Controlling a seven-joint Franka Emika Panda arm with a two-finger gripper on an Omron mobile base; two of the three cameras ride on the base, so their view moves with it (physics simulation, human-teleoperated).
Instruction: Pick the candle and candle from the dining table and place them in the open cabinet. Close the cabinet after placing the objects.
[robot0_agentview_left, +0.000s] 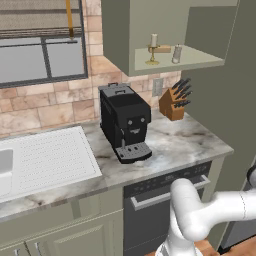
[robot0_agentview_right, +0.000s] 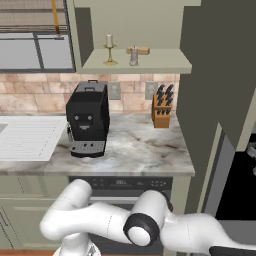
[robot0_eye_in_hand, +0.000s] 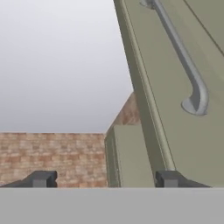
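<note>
Cabinet door (robot0_eye_in_hand: 175, 65) edge just beyond open pincer (robot0_eye_in_hand: 105, 179).

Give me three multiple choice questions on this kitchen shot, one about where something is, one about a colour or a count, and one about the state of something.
1. Where does the candle on the gold holder stand?
A. on the open cabinet's shelf
B. beside the sink
C. on the coffee machine

2. What colour is the coffee machine?
A. white
B. black
C. red

3. How does the cabinet door stand?
A. shut
B. removed
C. swung open

Answers: 1 A, both base views show it on the shelf near the stubby grey candle. 2 B, its body is black. 3 C, the shelf lies exposed and the hand view shows the door's edge between the gripper fingertips.
</note>
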